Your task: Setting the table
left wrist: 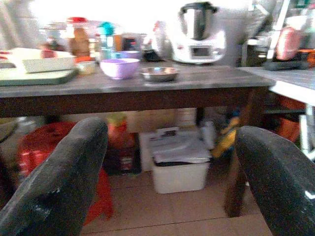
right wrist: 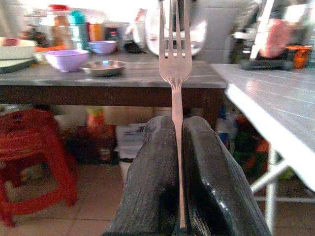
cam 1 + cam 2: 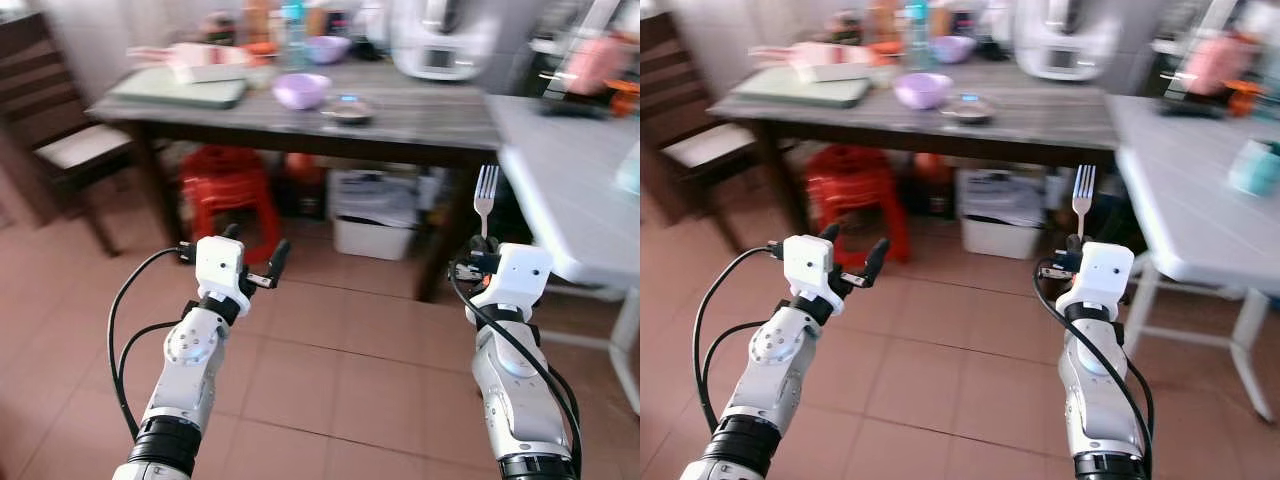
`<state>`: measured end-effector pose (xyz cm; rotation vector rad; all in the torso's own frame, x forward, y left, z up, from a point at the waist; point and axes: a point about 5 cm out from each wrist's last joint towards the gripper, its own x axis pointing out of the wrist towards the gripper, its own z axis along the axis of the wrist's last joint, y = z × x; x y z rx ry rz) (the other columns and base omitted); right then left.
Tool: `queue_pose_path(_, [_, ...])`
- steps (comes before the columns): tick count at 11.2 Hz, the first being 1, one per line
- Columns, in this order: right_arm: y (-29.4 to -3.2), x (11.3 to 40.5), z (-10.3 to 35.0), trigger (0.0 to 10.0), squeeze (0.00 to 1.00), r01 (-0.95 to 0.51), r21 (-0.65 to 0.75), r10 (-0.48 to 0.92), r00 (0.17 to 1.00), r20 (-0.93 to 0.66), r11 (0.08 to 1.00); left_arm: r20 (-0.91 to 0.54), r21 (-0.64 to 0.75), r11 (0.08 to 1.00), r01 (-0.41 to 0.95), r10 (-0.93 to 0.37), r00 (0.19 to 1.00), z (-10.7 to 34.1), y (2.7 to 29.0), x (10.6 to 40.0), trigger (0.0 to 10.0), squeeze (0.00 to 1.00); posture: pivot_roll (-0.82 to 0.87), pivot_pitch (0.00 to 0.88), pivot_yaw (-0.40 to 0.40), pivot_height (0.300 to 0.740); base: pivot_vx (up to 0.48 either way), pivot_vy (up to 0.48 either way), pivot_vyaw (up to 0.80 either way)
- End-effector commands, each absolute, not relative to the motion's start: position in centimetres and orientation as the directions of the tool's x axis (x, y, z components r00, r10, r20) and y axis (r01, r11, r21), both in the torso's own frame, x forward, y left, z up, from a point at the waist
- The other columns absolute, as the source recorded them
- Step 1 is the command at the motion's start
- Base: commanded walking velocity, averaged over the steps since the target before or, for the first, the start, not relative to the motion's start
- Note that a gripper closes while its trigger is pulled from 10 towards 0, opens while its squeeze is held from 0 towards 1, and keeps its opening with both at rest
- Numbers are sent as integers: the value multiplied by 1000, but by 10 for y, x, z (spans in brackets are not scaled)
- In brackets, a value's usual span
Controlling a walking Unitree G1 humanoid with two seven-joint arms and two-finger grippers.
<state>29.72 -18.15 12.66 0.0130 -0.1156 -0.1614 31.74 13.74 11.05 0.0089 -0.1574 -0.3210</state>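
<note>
1. Right wrist view: long dark wooden table (image 2: 123, 81) ahead, white table (image 2: 275, 93) on the right.
2. Left gripper (image 3: 255, 258) is spread wide, empty.
3. Right gripper (image 2: 179, 162) pinches slim silver metal fork (image 2: 175, 59) upright, tines up.
4. Risk: narrow handle may pivot or slip while walking.

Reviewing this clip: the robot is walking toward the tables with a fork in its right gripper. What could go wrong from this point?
1. The right gripper pinches the fork only low on its thin handle, tines up, so it may tilt or slip while walking.
2. The white table edge sits close on the robot's right; the raised fork or arm could bump it.
3. The left gripper is open and held forward, and could knock the dark table or the red stool on approach.
</note>
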Motion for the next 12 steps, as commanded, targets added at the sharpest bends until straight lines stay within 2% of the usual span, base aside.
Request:
queue_pose_path(1, [-180,298,133,10000,0,146,26,-148,978,146,989,145,38,950,310,-312,939,109,141,317,10000,0,-18,16,16,740,386,0,544])
queue_pose_path(3, [-180,296,134,10000,0,143,26,-146,978,149,989,143,40,950,310,-312,939,109,140,317,10000,0,-22,18,17,740,422,0,434])
queue_pose_path(12, [-179,295,132,10000,0,142,22,-143,979,143,990,142,20,942,336,-335,931,108,133,316,10000,0,-28,22,18,740,434,0,0])
